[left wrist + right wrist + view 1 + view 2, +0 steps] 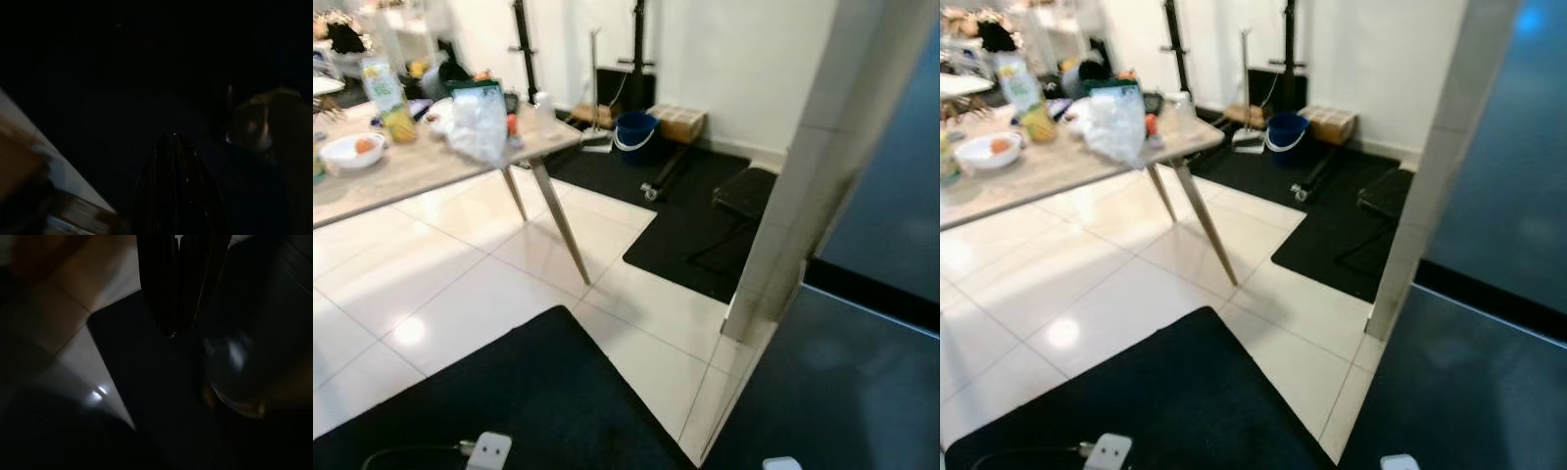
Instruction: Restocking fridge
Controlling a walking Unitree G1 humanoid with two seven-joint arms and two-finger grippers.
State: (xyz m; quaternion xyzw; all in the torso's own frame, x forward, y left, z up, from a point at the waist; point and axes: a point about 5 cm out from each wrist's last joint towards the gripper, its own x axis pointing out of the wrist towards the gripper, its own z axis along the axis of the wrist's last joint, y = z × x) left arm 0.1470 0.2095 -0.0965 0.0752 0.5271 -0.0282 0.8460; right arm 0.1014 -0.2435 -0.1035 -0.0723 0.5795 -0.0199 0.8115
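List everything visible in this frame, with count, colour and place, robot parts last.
Table: one, light wood, far left.
Bowl: one, white, holding something orange, on the table.
Carton: one, green and white, on the table behind the bowl.
Plastic bag: one, clear, near the table's corner.
Bucket: one, blue, by the back wall.
Cardboard box: one, brown, beside the bucket.
Floor mats: black, on the white tiles.
Left hand: black fingers together, hanging in the dark.
Right hand: black fingers together, above a mat's edge.

A blue bucket (634,130) sits beside what looks like a cardboard box (676,121).
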